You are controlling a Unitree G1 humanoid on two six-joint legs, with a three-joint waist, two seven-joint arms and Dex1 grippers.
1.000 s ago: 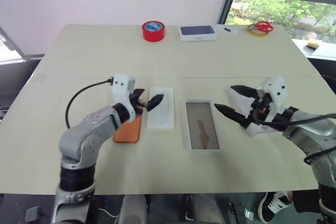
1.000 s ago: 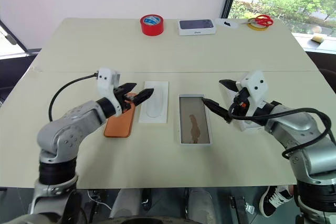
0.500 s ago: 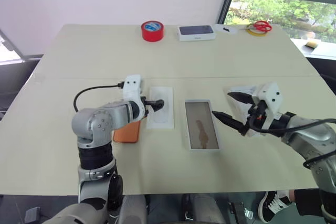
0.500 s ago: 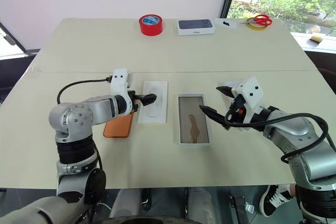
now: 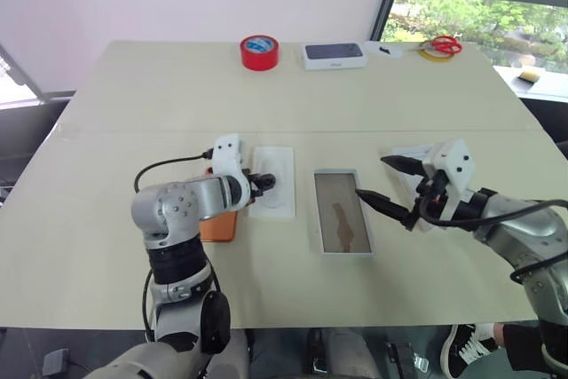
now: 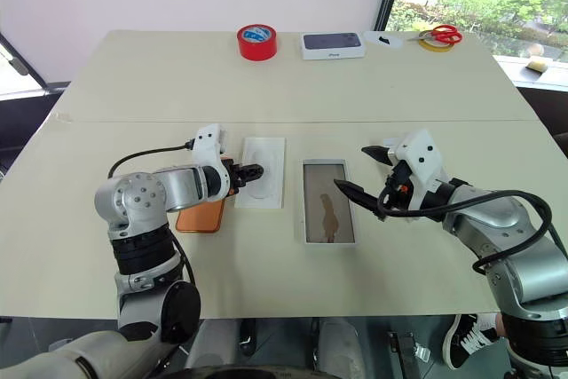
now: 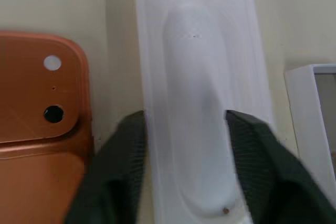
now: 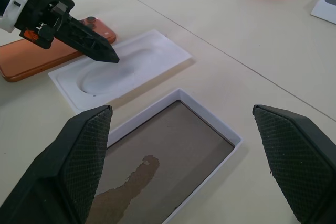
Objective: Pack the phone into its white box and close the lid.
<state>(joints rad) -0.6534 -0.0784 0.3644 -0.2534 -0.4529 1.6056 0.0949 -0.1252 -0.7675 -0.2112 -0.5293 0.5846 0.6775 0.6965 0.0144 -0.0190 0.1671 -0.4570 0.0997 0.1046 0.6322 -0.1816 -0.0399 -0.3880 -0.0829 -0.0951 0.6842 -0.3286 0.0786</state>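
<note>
The orange phone point(image 5: 216, 225) lies flat on the table, camera lenses up, its far end hidden under my left arm. My left gripper point(image 5: 268, 181) hovers low over a flat white card with an oval outline point(image 7: 194, 51), just right of the phone point(image 7: 42, 108). Its fingers stand a little apart with nothing between them. The white box point(image 5: 342, 212) lies open in the middle, its brownish floor bare. My right gripper point(image 5: 373, 176) is open, hanging just right of the box. The lid point(image 5: 410, 153) lies under that gripper, mostly hidden.
Along the table's far edge stand a red tape roll point(image 5: 259, 51), a white box with a dark top point(image 5: 334, 55) and red scissors point(image 5: 441, 44) on a yellow ring. A black cable loops from my left wrist over the table.
My left gripper has dipped and turned down toward the white card, and its fingers have drawn closer together. The right gripper has stayed put.
</note>
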